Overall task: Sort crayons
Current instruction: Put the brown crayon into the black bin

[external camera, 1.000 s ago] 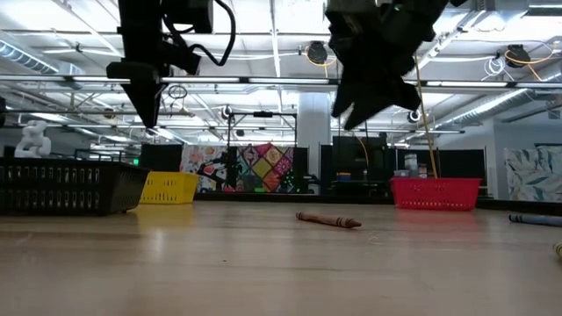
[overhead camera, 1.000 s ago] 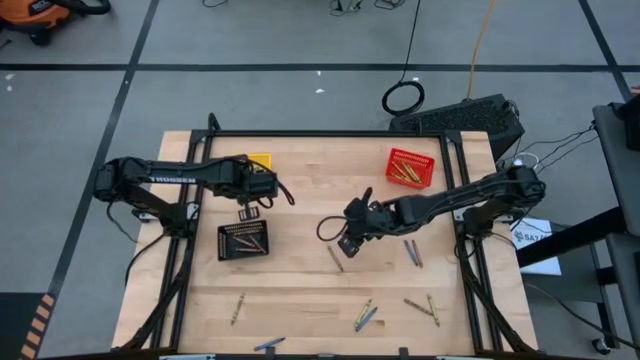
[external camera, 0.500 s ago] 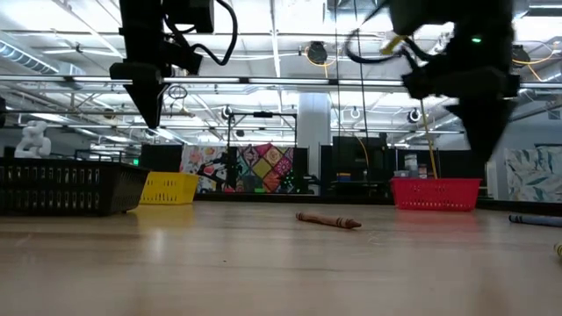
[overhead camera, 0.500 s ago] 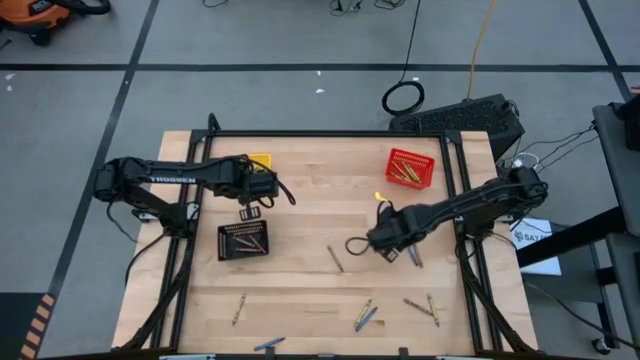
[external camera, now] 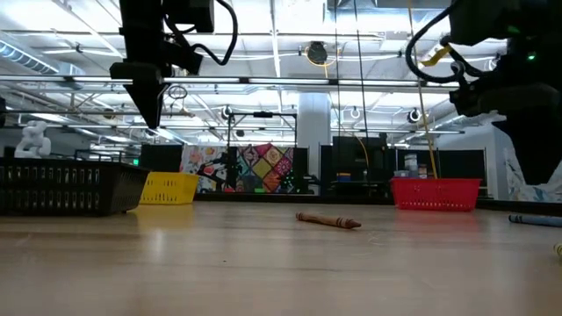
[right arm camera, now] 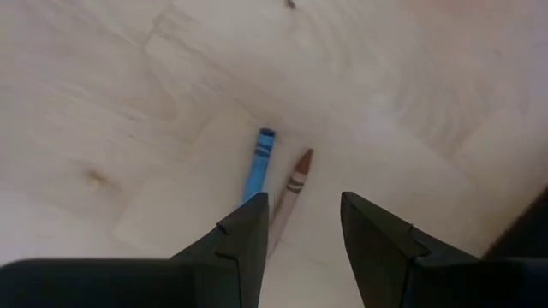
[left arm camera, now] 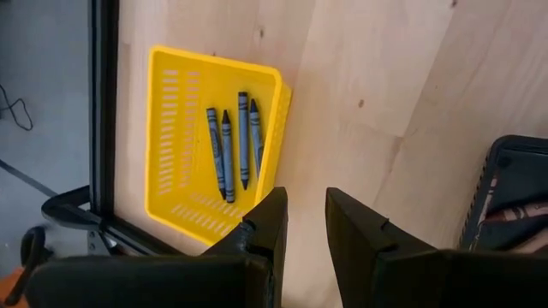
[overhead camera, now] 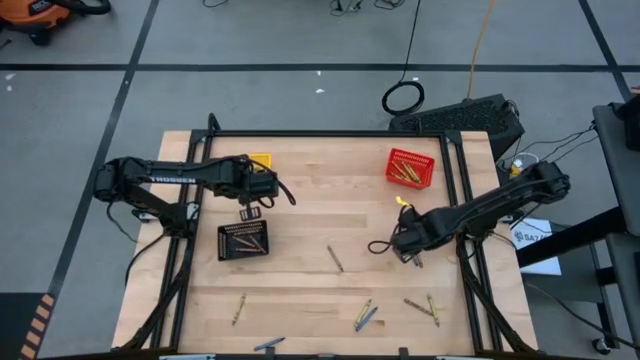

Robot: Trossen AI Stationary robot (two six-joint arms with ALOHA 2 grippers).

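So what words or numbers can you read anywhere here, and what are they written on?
"TROSSEN": white letters along the left arm, seen from above.
White paper beside the table's right edge: dark print, too small to read.
Crayons in the yellow basket: wrappers show no readable words.
Nothing else is readable.

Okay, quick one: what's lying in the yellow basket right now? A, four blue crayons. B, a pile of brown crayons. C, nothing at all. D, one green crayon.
A: the left wrist view shows four blue crayons lying side by side in the yellow basket.
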